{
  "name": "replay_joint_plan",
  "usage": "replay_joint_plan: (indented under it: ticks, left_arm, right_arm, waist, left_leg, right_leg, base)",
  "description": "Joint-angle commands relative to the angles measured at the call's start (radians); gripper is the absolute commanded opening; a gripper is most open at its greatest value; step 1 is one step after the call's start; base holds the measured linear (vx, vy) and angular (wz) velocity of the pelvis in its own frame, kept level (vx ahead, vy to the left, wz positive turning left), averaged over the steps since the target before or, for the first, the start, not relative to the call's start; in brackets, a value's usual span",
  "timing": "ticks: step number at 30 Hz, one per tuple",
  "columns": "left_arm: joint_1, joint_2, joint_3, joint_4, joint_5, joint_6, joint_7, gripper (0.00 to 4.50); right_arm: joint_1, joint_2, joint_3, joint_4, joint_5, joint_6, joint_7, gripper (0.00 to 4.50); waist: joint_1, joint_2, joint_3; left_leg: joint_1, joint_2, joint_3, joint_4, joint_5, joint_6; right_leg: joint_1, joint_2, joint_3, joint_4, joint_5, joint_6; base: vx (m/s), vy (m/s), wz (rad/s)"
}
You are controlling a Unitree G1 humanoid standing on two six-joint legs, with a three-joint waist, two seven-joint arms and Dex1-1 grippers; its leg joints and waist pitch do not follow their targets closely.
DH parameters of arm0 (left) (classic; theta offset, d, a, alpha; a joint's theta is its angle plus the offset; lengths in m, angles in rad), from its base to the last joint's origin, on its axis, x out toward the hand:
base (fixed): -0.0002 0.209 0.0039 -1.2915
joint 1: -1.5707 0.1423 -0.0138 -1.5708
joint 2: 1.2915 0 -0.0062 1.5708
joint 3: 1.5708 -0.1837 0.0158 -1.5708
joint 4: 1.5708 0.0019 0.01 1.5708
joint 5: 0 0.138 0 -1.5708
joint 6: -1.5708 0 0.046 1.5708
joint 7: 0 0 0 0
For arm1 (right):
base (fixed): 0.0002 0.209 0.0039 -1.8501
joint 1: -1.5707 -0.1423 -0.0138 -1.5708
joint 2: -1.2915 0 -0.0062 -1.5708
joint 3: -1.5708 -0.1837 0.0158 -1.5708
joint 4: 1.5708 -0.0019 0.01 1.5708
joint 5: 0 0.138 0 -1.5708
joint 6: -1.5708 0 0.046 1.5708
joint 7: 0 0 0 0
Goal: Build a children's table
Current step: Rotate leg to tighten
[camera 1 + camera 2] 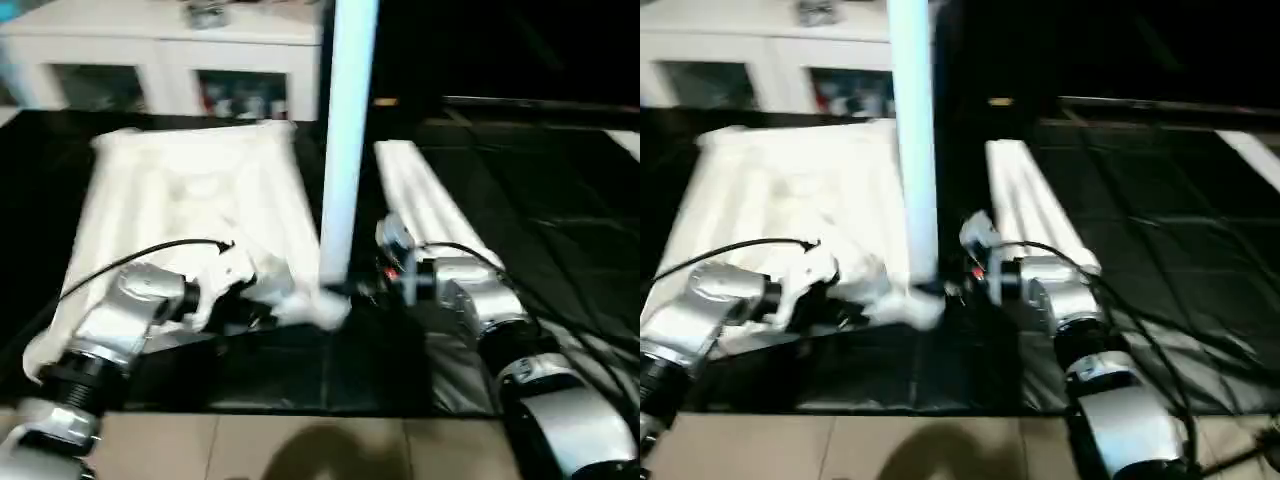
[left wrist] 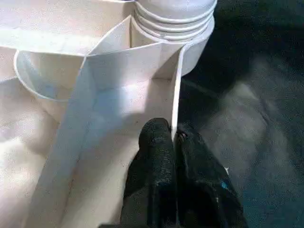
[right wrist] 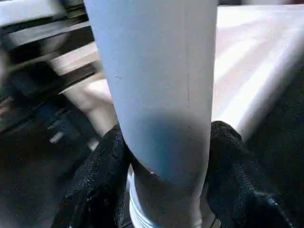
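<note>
My right gripper (image 3: 164, 185) is closed around the upright leg (image 1: 345, 140) just above its ringed foot, one black finger (image 3: 97, 183) pressed to each side of the white tube. That foot stands in the corner socket (image 2: 175, 28) of the tabletop (image 1: 190, 190), the corner nearest my right arm, and the leg rises straight up from there past the upper edge of the head views.

My left gripper (image 2: 173, 171) is pinched tight on a thin white wall of the tabletop's underside, a rib that runs up to that same socket; its two fingers meet on the edge of the wall with no gap between them. In the head views it sits just beside the foot of the upright leg, on the tabletop side.

The tabletop lies upside down on a black mat (image 1: 540, 180), ribs facing up, stretching away from the upright leg toward my left. On the other side of the upright leg, near it, more legs (image 1: 425, 200) lie flat on the mat, side by side. Beyond the tabletop, well apart from the upright leg, stands a white cabinet (image 1: 150, 60) with glass doors.
</note>
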Motion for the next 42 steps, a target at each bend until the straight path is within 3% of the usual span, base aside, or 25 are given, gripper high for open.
replay_joint_plan:
  ticks: [1, 4, 5, 6, 9, 11, 14, 15, 16, 23, 24, 26, 30, 31, 34, 38, 42]
  left_arm:
    - [-0.040, -0.078, 0.049, -0.043, -0.016, 0.055, 0.151, 0.00]
    - [-0.066, -0.146, 0.082, -0.035, -0.012, 0.092, 0.258, 0.00]
    - [-0.074, -0.165, 0.082, -0.037, -0.011, 0.104, 0.274, 0.00]
    - [-0.078, -0.179, 0.077, -0.042, -0.008, 0.111, 0.283, 0.00]
    - [-0.078, -0.185, 0.060, -0.056, 0.002, 0.116, 0.283, 0.00]
    - [-0.070, -0.172, 0.048, -0.070, 0.011, 0.112, 0.271, 0.00]
    - [-0.054, -0.144, 0.041, -0.091, 0.020, 0.099, 0.260, 0.00]
    - [-0.047, -0.125, 0.030, -0.094, 0.029, 0.083, 0.246, 0.00]
    - [-0.042, -0.114, 0.022, -0.099, 0.036, 0.077, 0.240, 0.00]
    - [-0.013, -0.056, 0.018, -0.111, 0.020, 0.040, 0.161, 0.00]
    - [-0.010, -0.046, 0.014, -0.109, 0.022, 0.027, 0.149, 0.00]
    - [0.001, -0.001, 0.001, -0.108, 0.015, -0.001, 0.094, 0.00]
    - [0.017, 0.066, -0.024, -0.113, 0.006, -0.071, -0.010, 0.00]
    - [0.025, 0.092, -0.028, -0.112, -0.001, -0.102, -0.061, 0.00]
    - [0.040, 0.144, -0.049, -0.111, 0.001, -0.166, -0.151, 0.00]
    - [0.047, 0.206, -0.083, -0.091, 0.004, -0.226, -0.249, 0.00]
    - [0.035, 0.229, -0.103, -0.065, 0.010, -0.272, -0.295, 0.00]
  right_arm:
    - [0.006, 0.096, 0.042, 0.036, -0.033, 0.051, -0.117, 1.99]
    - [-0.015, 0.135, 0.029, 0.056, -0.036, 0.071, -0.222, 1.98]
    - [-0.022, 0.147, 0.028, 0.060, -0.042, 0.064, -0.255, 1.98]
    - [-0.025, 0.154, 0.031, 0.064, -0.047, 0.048, -0.267, 1.98]
    - [-0.020, 0.161, 0.037, 0.054, -0.056, 0.027, -0.278, 1.98]
    - [-0.011, 0.162, 0.034, 0.035, -0.056, 0.028, -0.277, 2.68]
    - [0.003, 0.165, 0.023, 0.002, -0.040, 0.041, -0.265, 2.88]
    - [0.006, 0.162, 0.019, -0.007, -0.037, 0.039, -0.262, 3.04]
    - [0.008, 0.161, 0.018, -0.013, -0.035, 0.038, -0.267, 3.04]
    - [0.050, 0.081, 0.070, -0.077, -0.029, -0.015, -0.064, 3.66]
    - [0.057, 0.068, 0.079, -0.089, -0.028, -0.024, -0.030, 3.77]
    - [0.074, 0.009, 0.103, -0.128, -0.023, -0.045, 0.092, 3.98]
    - [0.060, -0.054, 0.096, -0.117, -0.019, -0.052, 0.190, 4.28]
    - [0.045, -0.074, 0.085, -0.101, -0.016, -0.053, 0.223, 4.48]
    - [0.024, -0.104, 0.073, -0.084, -0.008, -0.078, 0.287, 4.48]
    - [-0.003, -0.155, 0.094, -0.081, 0.020, -0.062, 0.463, 4.48]
    - [-0.030, -0.162, 0.110, -0.060, 0.020, -0.061, 0.530, 4.48]
  waist:
    - [0.005, 0.007, -0.059]
    - [-0.001, 0.005, -0.062]
    - [-0.001, 0.006, -0.064]
    - [-0.002, 0.001, -0.064]
    - [0.001, 0.003, -0.067]
    - [0.000, 0.005, -0.066]
    - [-0.001, 0.008, -0.066]
    - [0.000, 0.016, -0.068]
    - [-0.003, 0.011, -0.068]
    - [-0.002, 0.017, -0.068]
    - [0.001, 0.021, -0.068]
    - [0.004, 0.020, -0.068]
    - [0.013, 0.020, -0.066]
    - [0.015, 0.014, -0.066]
    - [0.023, 0.017, -0.067]
    - [0.034, 0.017, -0.072]
    - [0.044, 0.016, -0.069]
  left_leg:
    - [-0.005, 0.008, 0.004, -0.072, -0.233, -0.004]
    - [-0.005, 0.006, 0.003, -0.070, -0.227, 0.006]
    - [-0.007, 0.006, 0.004, -0.070, -0.216, 0.014]
    - [-0.009, 0.007, 0.005, -0.070, -0.209, 0.017]
    - [-0.009, 0.007, 0.007, -0.068, -0.182, 0.032]
    - [-0.012, 0.007, 0.007, -0.068, -0.167, 0.041]
    - [-0.012, 0.007, 0.007, -0.070, -0.171, 0.043]
    - [-0.011, 0.008, 0.005, -0.070, -0.166, 0.041]
    - [-0.011, 0.008, 0.006, -0.070, -0.165, 0.043]
    - [-0.008, 0.010, 0.008, -0.070, -0.166, 0.052]
    - [-0.008, 0.010, 0.006, -0.070, -0.169, 0.053]
    - [-0.007, 0.010, 0.007, -0.069, -0.178, 0.056]
    - [-0.007, 0.013, 0.007, -0.070, -0.189, 0.059]
    - [-0.005, 0.014, 0.009, -0.070, -0.191, 0.058]
    - [-0.007, 0.015, 0.009, -0.070, -0.183, 0.057]
    - [-0.007, 0.017, 0.011, -0.064, -0.139, 0.077]
    - [-0.004, 0.018, 0.011, -0.066, -0.167, 0.065]
  right_leg:
    - [0.050, -0.071, 0.045, -0.097, -0.395, -0.153]
    - [0.052, -0.069, 0.043, -0.096, -0.362, -0.163]
    - [0.053, -0.070, 0.044, -0.094, -0.332, -0.170]
    - [0.054, -0.069, 0.044, -0.092, -0.315, -0.174]
    - [0.057, -0.070, 0.045, -0.088, -0.252, -0.189]
    - [0.058, -0.068, 0.045, -0.085, -0.208, -0.201]
    - [0.061, -0.069, 0.045, -0.084, -0.199, -0.202]
    - [0.062, -0.070, 0.045, -0.083, -0.186, -0.203]
    - [0.063, -0.069, 0.045, -0.083, -0.177, -0.206]
    - [0.064, -0.067, 0.045, -0.081, -0.126, -0.232]
    - [0.065, -0.069, 0.044, -0.081, -0.129, -0.231]
    - [0.065, -0.067, 0.044, -0.082, -0.127, -0.234]
    - [0.063, -0.069, 0.043, -0.082, -0.153, -0.238]
    - [0.063, -0.068, 0.043, -0.083, -0.162, -0.238]
    - [0.063, -0.070, 0.043, -0.080, -0.164, -0.241]
    - [0.061, -0.065, 0.042, -0.064, -0.059, -0.265]
    - [0.058, -0.070, 0.043, -0.069, -0.108, -0.261]
  base:
    - [0.000, 0.000, 0.00]
    - [0.000, 0.000, 0.00]
    - [0.000, 0.000, 0.00]
    - [0.000, 0.000, 0.00]
    - [0.000, 0.000, 0.00]
    - [0.000, 0.000, 0.00]
    - [0.000, 0.000, 0.00]
    - [0.000, 0.000, 0.00]
    - [0.000, 0.000, 0.00]
    - [0.000, 0.000, 0.00]
    - [0.000, 0.000, 0.00]
    - [0.000, 0.000, 0.00]
    - [0.000, 0.000, 0.00]
    - [0.000, 0.000, 0.00]
    - [0.000, 0.000, 0.00]
    - [0.000, 0.000, 0.00]
    - [0.000, 0.000, 0.00]
